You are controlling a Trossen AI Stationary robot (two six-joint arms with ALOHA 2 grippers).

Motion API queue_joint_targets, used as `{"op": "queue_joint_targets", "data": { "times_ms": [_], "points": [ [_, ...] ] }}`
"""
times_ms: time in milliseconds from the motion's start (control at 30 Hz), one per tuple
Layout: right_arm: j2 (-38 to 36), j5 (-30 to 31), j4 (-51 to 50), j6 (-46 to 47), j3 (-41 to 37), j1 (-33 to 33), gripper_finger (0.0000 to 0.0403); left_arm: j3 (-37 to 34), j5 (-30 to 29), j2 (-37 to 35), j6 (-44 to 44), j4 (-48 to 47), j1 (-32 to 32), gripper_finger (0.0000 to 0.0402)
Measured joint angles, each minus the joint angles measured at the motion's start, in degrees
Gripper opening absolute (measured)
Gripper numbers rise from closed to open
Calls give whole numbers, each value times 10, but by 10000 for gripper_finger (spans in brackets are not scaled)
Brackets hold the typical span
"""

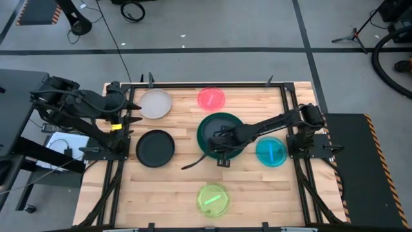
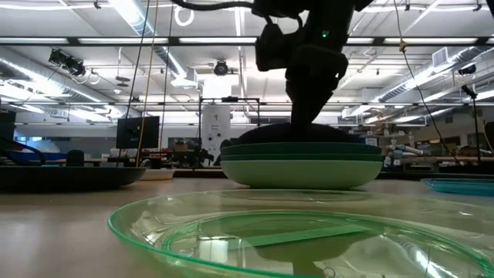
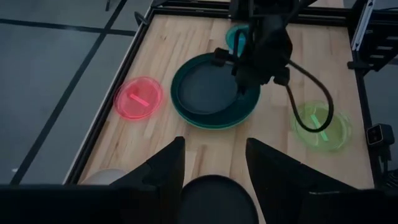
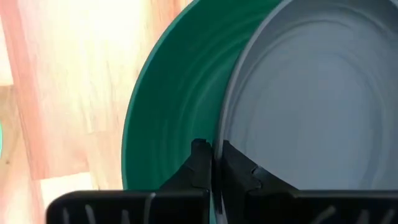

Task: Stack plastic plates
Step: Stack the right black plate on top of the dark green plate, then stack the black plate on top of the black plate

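Observation:
A stack of large green plates [image 1: 205, 125] lies mid-table with a black plate [image 3: 205, 93] lying in the top one. My right gripper [image 4: 216, 165] stands over the stack's near edge, shut on that black plate. My left gripper [image 3: 214, 168] waits open at the table's left side, above and between a second black plate [image 1: 155, 147] and the light grey plate [image 1: 155, 104]. The pink plate [image 1: 212, 98], the cyan plate [image 1: 271, 151] and the yellow-green plate [image 1: 212, 200] lie singly on the table. My right gripper pinches the black plate's rim [image 4: 219, 134] at the plate's near side, one finger [image 4: 200, 163] outside the rim over the green plate and the other finger [image 4: 236, 167] inside. The fingers come from above, pointing down. The plate lies tilted in the top green plate [image 4: 168, 106], its near edge raised.
A black metal frame [image 1: 293, 129] borders the wooden table. A cable [image 1: 193, 162] loops out from the right arm in the air above the table. Bare wood shows between the stack and the yellow-green plate, and at the near left corner.

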Motion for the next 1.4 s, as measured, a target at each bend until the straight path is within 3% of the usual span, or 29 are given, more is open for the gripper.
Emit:
{"op": "queue_joint_targets", "data": {
  "times_ms": [300, 533, 700, 833, 1033, 1200, 1400],
  "points": [
    [0, 1, 6, -2, -1, 0, 36, 0, -1, 0, -16, 0, 0, 176],
    [0, -24, 5, -1, 9, 0, 113, 0, -13, 0, -56, 0, 0, 176],
    [0, -35, -39, 3, 59, 3, 165, -18, -13, -1, -76, 1, 0, 176],
    [0, -6, -98, 5, 128, 16, 183, -106, -13, -15, -106, 1, 0, 176],
    [-1, 76, -151, 4, 235, 45, 183, -302, 5, -28, -159, 27, -28, 176],
    [-1, 130, -156, 27, 290, 63, 183, -449, 50, -25, -231, 151, -64, 176],
    [-1, 152, -154, 53, 322, 70, 183, -580, 87, -21, -326, 326, -98, 176]
  ]
}}
